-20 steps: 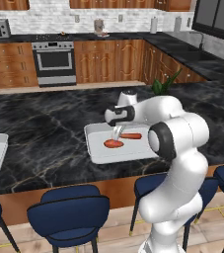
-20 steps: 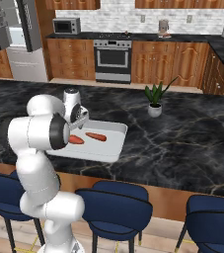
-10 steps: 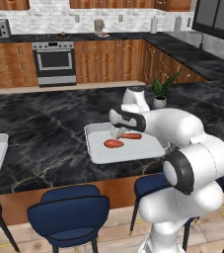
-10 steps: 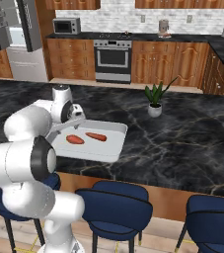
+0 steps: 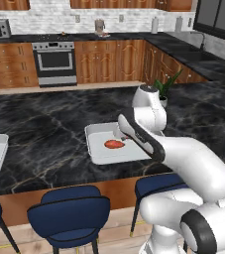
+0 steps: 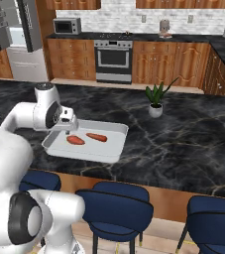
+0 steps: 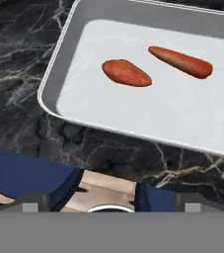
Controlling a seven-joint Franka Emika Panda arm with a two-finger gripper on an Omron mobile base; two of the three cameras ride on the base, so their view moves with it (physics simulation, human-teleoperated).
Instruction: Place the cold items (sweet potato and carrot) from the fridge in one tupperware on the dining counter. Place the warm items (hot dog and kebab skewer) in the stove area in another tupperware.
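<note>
I look down from my hand camera and see the shallow white plastic tupperware tray on the black marble dining counter. The tray sits just ahead of my gripper, a little past its tips.

Inside the tray lie two things. The short, fat, reddish-orange sweet potato is the closer one to my gripper. The long, thin orange carrot is a bit further away and off to one side. The two are near each other but they are not touching. Both lie flat on the white bottom of the tray.

In the right base view my gripper hangs at the far left corner of the tray, just above its rim. The sweet potato is right beside it and the carrot is just past that. My gripper holds nothing. Its fingers are spread open.

In the left base view my arm covers part of the tray, but the sweet potato shows.

Below my gripper, at the counter's edge, are dark blue padded stools. A small green plant in a white pot stands on the counter well beyond the tray.
</note>
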